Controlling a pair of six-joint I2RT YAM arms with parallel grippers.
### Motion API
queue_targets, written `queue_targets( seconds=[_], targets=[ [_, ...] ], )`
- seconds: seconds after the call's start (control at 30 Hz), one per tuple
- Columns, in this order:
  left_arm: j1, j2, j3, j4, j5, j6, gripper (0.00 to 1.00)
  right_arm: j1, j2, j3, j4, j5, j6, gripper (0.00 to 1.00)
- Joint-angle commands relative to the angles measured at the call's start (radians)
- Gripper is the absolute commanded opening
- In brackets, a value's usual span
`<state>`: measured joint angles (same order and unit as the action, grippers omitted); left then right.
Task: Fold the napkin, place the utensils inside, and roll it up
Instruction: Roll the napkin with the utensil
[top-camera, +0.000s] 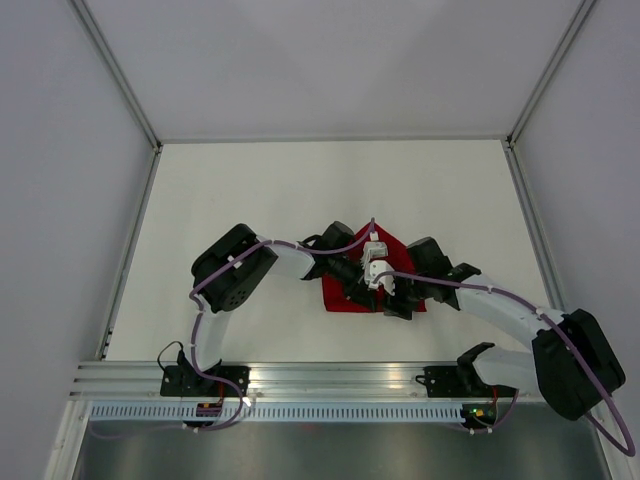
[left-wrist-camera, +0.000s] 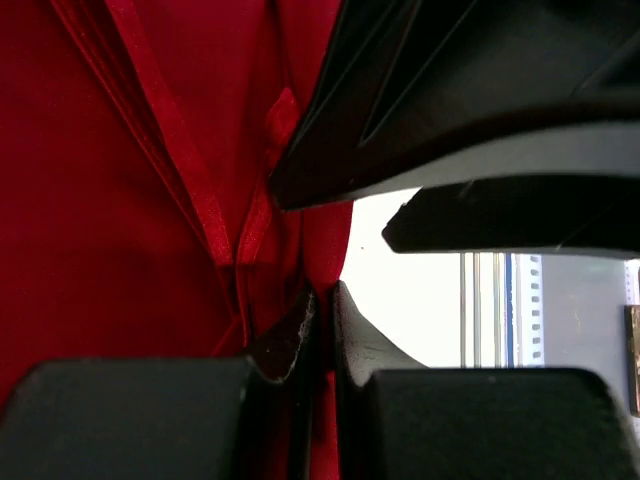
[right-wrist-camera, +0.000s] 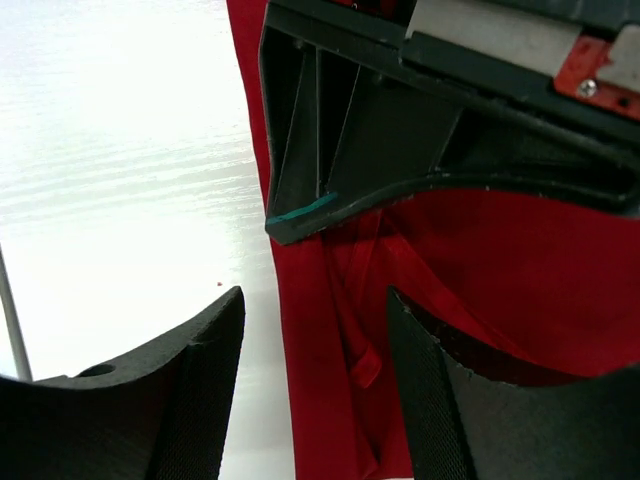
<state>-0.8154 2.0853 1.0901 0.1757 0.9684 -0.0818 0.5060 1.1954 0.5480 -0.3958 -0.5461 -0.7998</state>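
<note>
The red napkin (top-camera: 340, 298) lies folded in the middle of the table, mostly covered by both arms. My left gripper (left-wrist-camera: 325, 312) is shut on a thin upright fold of the napkin (left-wrist-camera: 120, 200); in the top view the left gripper (top-camera: 353, 288) sits over the cloth's middle. My right gripper (right-wrist-camera: 313, 300) is open and straddles the napkin's (right-wrist-camera: 520, 270) long edge, one finger over bare table and the other over the cloth, with a small loose fold between them. The right gripper (top-camera: 396, 302) is close beside the left one. No utensils are in sight.
Grey walls enclose the white table (top-camera: 250, 200) on three sides. An aluminium rail (top-camera: 330, 378) carrying the arm bases runs along the near edge. The two wrists crowd each other above the cloth.
</note>
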Motion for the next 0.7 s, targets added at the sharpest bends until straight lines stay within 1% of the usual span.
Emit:
queue_targets(
  seconds=[0.0, 0.2, 0.3, 0.4, 0.43, 0.47, 0.5, 0.53, 0.6, 0.63, 0.67],
  targets=[
    [0.005, 0.044, -0.006, -0.061, -0.051, -0.013, 0.02, 0.028, 0.023, -0.005, 0.080, 0.046, 0.014, 0.64],
    [0.009, 0.041, -0.021, -0.039, -0.051, -0.012, 0.02, 0.095, 0.073, -0.040, 0.138, 0.092, 0.017, 0.60],
    [0.009, 0.036, -0.030, -0.030, -0.054, -0.009, 0.02, 0.108, 0.090, -0.057, 0.170, 0.113, 0.016, 0.57],
    [0.009, 0.027, -0.036, -0.024, -0.054, -0.003, 0.02, 0.117, 0.112, -0.063, 0.186, 0.129, 0.011, 0.49],
    [0.010, 0.021, -0.039, -0.021, -0.057, -0.001, 0.02, 0.117, 0.125, -0.062, 0.186, 0.133, 0.011, 0.41],
    [0.010, 0.013, -0.047, -0.018, -0.063, 0.002, 0.03, 0.117, 0.128, -0.065, 0.189, 0.140, 0.008, 0.37],
    [0.010, -0.011, -0.053, -0.002, -0.068, 0.002, 0.07, 0.117, 0.132, -0.065, 0.186, 0.147, 0.005, 0.34],
    [0.013, -0.025, -0.064, 0.013, -0.080, 0.001, 0.08, 0.117, 0.133, -0.066, 0.183, 0.150, 0.004, 0.28],
    [0.024, -0.074, -0.091, 0.053, -0.095, -0.013, 0.18, 0.117, 0.133, -0.069, 0.170, 0.153, 0.001, 0.24],
    [0.028, -0.086, -0.098, 0.067, -0.099, -0.018, 0.20, 0.117, 0.135, -0.068, 0.164, 0.153, 0.001, 0.22],
    [0.032, -0.103, -0.110, 0.074, -0.102, -0.027, 0.25, 0.117, 0.136, -0.063, 0.157, 0.153, 0.001, 0.20]
  ],
)
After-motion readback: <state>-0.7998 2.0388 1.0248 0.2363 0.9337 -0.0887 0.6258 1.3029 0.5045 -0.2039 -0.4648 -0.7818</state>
